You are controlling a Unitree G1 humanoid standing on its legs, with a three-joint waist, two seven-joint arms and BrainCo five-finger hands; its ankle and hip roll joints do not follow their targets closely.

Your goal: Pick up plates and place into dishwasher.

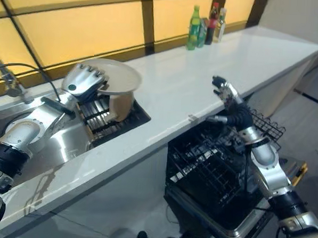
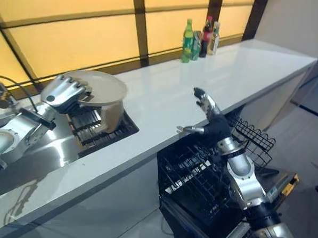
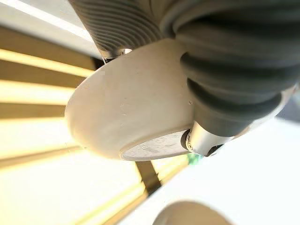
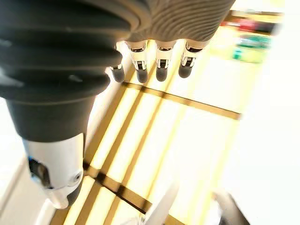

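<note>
The robot's left hand (image 1: 85, 80) is clamped on the rim of a round cream-coloured plate (image 1: 118, 77), holding it lifted above a dark slatted drying rack (image 1: 103, 116) set in the long white surface (image 1: 204, 73). A cream cup (image 1: 121, 106) stands in the rack beneath the plate. The right hand (image 1: 224, 93) hovers empty, fingers apart, over the black wire dishwasher basket (image 1: 209, 175) pulled out below the surface edge. To do this step well, the plate should probably travel level across the surface, clearing the edge, then tip upright between the basket's wire tines before release.
</note>
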